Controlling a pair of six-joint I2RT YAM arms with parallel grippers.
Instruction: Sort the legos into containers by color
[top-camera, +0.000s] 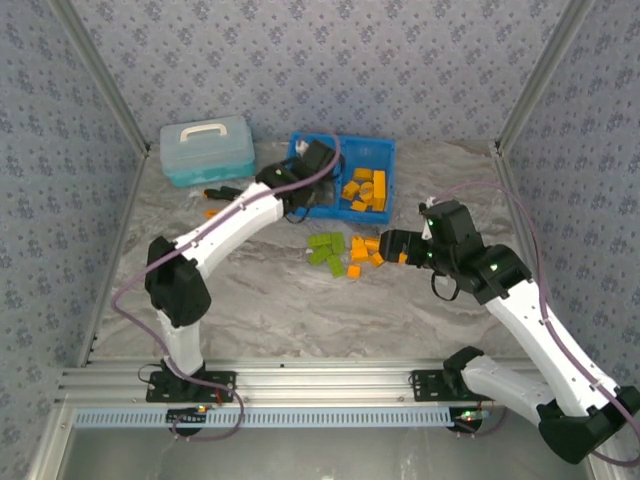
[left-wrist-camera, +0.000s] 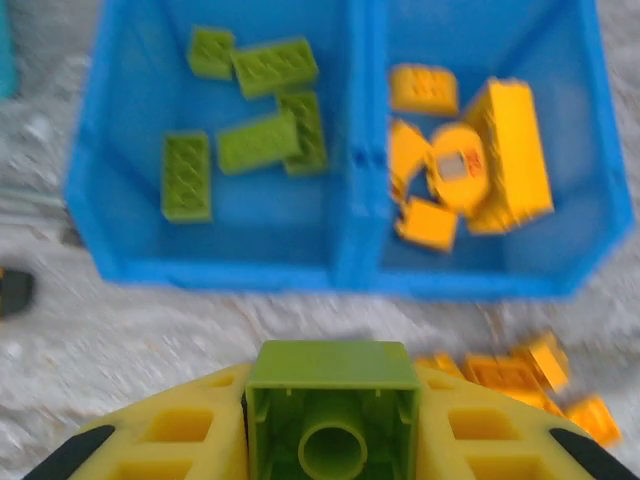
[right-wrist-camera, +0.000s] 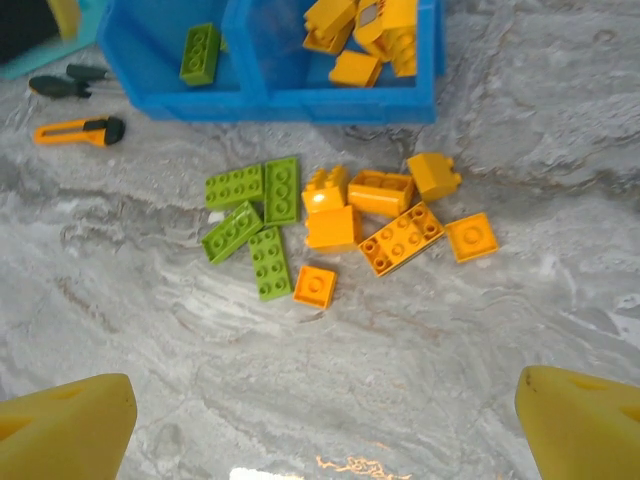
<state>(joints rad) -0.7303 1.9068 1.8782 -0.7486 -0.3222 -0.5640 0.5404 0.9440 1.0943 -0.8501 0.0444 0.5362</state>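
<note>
My left gripper (top-camera: 310, 190) is shut on an olive green brick (left-wrist-camera: 332, 410), held hollow side toward the camera just in front of the blue bin (left-wrist-camera: 360, 270). The bin's left compartment holds several green bricks (left-wrist-camera: 262, 130) and its right one holds orange bricks (left-wrist-camera: 470, 165). Loose green bricks (right-wrist-camera: 250, 225) and orange bricks (right-wrist-camera: 390, 215) lie on the table in front of the bin (right-wrist-camera: 270, 100). My right gripper (right-wrist-camera: 325, 430) stands open above bare table, nearer than the loose pile, with its yellow fingertips (right-wrist-camera: 65, 420) far apart. It also shows from above (top-camera: 390, 245) beside the orange bricks (top-camera: 362, 250).
A light-blue lidded case (top-camera: 207, 150) stands left of the bin. An orange-and-black utility knife (right-wrist-camera: 78, 130) and a dark tool (right-wrist-camera: 60, 82) lie on the table near it. Patterned walls close in the table at the back and on both sides.
</note>
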